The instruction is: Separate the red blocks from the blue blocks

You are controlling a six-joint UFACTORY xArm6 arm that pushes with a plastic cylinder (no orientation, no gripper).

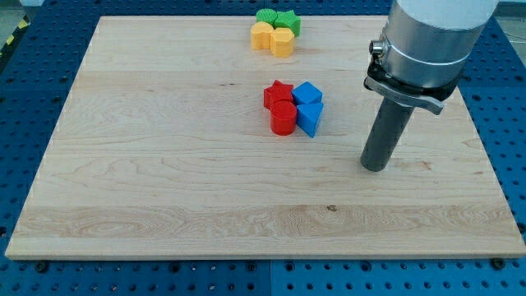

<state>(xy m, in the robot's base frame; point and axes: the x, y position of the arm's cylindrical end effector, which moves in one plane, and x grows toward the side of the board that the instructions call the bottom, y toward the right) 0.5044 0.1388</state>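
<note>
Pale wood board (164,164) fills the frame on a blue pegged bench (501,66), with the arm (431,41) coming in from the view's top right. Its rod ends in my tip (374,168), resting on bare wood, touching nothing and carrying nothing; it stands well apart from the cluster, to its right and slightly lower in the view.

At the board's centre, four blocks sit packed together: a red star (278,94) above a red cylinder (283,117), with a blue cube (307,93) above a blue wedge (310,118) just to their right. The reds appear to touch the blues, so the separation looks not yet begun.

The next move likely calls for bringing the tip to the seam between the colours, or around to the cluster's right, to push one pair away without dragging the other.

Near the top edge sit two green blocks (277,20) and two yellow blocks (272,37), shapes hard to make out. The arm's upper part is cut off.
</note>
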